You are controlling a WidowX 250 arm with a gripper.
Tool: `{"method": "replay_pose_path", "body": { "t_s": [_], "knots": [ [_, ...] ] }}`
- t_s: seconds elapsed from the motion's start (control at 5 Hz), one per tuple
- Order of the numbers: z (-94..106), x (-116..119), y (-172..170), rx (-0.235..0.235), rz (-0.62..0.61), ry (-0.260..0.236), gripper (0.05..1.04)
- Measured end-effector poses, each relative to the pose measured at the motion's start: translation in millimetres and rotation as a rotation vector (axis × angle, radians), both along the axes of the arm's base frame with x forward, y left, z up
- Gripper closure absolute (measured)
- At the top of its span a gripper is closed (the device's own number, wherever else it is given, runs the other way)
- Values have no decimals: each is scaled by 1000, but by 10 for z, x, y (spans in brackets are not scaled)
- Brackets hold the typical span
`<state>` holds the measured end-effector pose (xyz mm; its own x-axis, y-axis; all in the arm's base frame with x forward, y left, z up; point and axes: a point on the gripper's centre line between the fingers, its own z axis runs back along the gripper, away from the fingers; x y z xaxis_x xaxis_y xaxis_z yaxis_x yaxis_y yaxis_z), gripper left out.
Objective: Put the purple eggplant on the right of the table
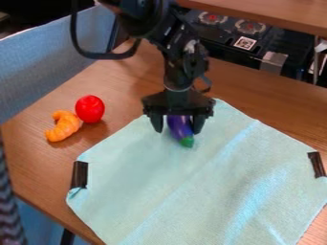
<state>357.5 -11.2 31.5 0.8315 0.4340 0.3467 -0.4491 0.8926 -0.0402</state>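
The gripper (178, 130) hangs pointing down over the upper part of the light blue cloth, its two fingers spread apart and open. Between and just beyond them is the purple eggplant (181, 128), its green tip towards the camera and its upper end hidden under the gripper. A narrow gap shows between the eggplant and the left finger; whether the right finger touches it I cannot tell. The wooden table (121, 91) shows around the cloth.
A red round toy (90, 108) and an orange croissant-like toy (63, 126) lie left of the cloth (166, 191). Black clips sit at the cloth's left and right edges. Behind the table stand dark equipment (223, 36) and a wooden shelf (275, 13).
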Motion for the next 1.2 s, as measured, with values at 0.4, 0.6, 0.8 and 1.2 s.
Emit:
{"method": "replay_pose_path", "body": {
  "t_s": [0.4,0.6,0.8,1.2],
  "knots": [
    [-8,58,-76,-9,-75,-4,352],
    [112,188,-278,-9,-190,-43,352],
    [268,321,-510,-10,-318,-83,352],
    [326,355,-1107,-59,-532,-89,352]
  ]
}}
